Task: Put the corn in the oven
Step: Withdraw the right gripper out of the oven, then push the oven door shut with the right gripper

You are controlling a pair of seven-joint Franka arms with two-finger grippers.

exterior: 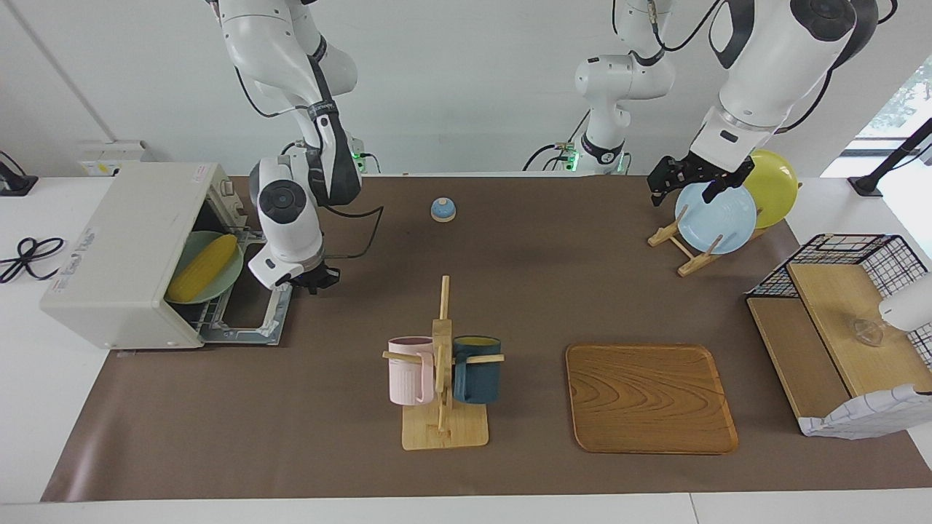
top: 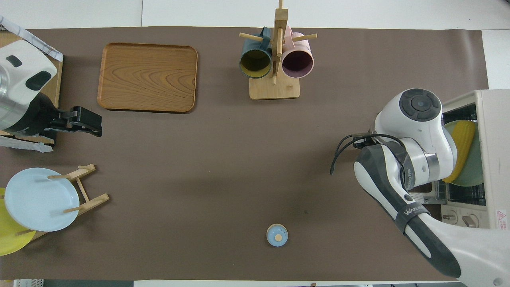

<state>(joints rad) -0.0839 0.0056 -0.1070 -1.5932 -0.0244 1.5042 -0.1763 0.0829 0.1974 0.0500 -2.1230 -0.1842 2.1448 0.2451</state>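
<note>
Our right gripper (exterior: 314, 280) is clenched shut on nothing, its dark fingertips meeting just over the outer edge of the lowered glass-windowed door (exterior: 251, 314) of the boxy off-white toaster oven (exterior: 120, 255). In the overhead view the arm's white wrist hides this gripper. The bright yellow corn cob (exterior: 205, 268) (top: 461, 149) lies on a pale green round plate (exterior: 222, 280) (top: 474, 167) inside the oven, on the wire rack, apart from the gripper. Our left gripper (exterior: 688, 178) (top: 81, 121) waits with its black jaws spread wide and empty, over the space between the wooden tray and the wooden plate rack (exterior: 681, 244) that holds a light blue plate (exterior: 717, 215) and a round yellow plate (exterior: 775, 185), toward the left arm's end of the table.
</note>
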